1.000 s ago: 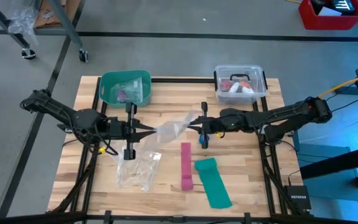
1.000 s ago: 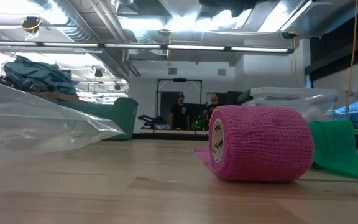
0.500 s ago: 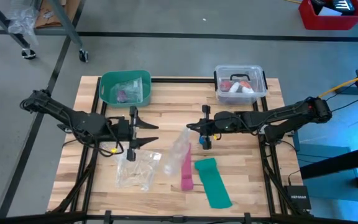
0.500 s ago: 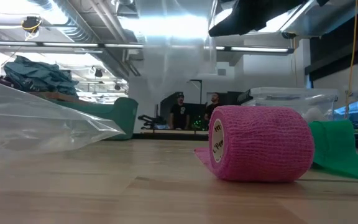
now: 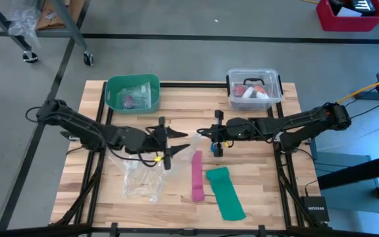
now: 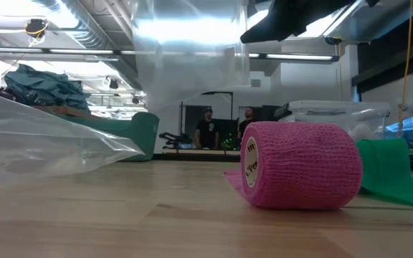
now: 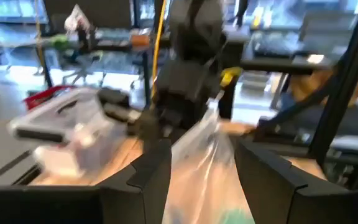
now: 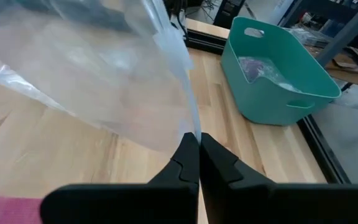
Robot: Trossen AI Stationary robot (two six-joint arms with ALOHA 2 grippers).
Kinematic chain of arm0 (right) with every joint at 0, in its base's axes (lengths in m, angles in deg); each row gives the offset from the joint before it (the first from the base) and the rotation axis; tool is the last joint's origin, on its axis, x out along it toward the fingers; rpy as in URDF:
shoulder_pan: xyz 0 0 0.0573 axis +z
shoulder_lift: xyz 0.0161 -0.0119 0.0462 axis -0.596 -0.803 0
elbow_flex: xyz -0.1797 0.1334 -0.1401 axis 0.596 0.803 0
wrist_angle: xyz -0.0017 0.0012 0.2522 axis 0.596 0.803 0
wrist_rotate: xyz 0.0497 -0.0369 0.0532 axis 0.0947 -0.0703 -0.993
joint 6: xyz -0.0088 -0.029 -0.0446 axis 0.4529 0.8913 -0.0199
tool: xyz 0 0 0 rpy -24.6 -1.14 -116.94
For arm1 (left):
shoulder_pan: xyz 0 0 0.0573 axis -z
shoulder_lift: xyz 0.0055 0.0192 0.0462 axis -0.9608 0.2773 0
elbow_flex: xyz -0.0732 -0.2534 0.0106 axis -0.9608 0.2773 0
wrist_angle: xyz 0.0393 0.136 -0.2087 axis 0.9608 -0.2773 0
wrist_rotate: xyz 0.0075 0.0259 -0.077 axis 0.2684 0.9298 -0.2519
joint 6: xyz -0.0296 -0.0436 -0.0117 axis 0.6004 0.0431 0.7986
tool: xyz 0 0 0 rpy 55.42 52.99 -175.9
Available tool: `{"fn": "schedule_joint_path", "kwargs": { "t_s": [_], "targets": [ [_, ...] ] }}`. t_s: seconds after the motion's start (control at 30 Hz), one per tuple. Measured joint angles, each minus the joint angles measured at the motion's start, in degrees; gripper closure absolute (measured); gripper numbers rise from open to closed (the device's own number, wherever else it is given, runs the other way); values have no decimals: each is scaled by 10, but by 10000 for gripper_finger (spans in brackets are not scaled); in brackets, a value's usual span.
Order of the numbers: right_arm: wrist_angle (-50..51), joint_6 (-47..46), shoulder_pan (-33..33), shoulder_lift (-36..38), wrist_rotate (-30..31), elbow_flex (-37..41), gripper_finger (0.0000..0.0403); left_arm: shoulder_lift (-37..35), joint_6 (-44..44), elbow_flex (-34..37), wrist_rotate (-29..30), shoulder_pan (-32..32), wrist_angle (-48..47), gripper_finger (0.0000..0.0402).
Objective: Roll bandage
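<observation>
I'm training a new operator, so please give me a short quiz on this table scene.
1. True or false: the right end effector is shut on the clear bag.
2. What lies beside the pink roll? A) a green strip B) scissors C) a red cup
3. Fill in: the open end effector is the ___ one.
Key: 1 true; 2 A; 3 left.

Glossy clear plastic bag (image 8: 98,81); wooden table (image 5: 255,171)
</observation>
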Motion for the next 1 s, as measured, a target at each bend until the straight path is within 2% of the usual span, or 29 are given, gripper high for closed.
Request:
{"fn": "schedule_joint_path", "kwargs": {
  "t_s": [0.13, 0.6, 0.83, 1.0],
  "targets": [
    [2, -1, 0, 0, 8, 0, 402, 23, -12, -1, -15, 0, 62, 233],
    [-7, -41, 0, 0, 9, 0, 402, 29, 5, -1, -15, -30, 77, 233],
    [-12, -48, 0, 0, 43, 0, 402, 29, 5, -1, -28, -29, 93, 233],
    [-47, -48, 0, 0, 45, 0, 402, 29, 0, -1, -28, -29, 96, 233]
  ]
}}
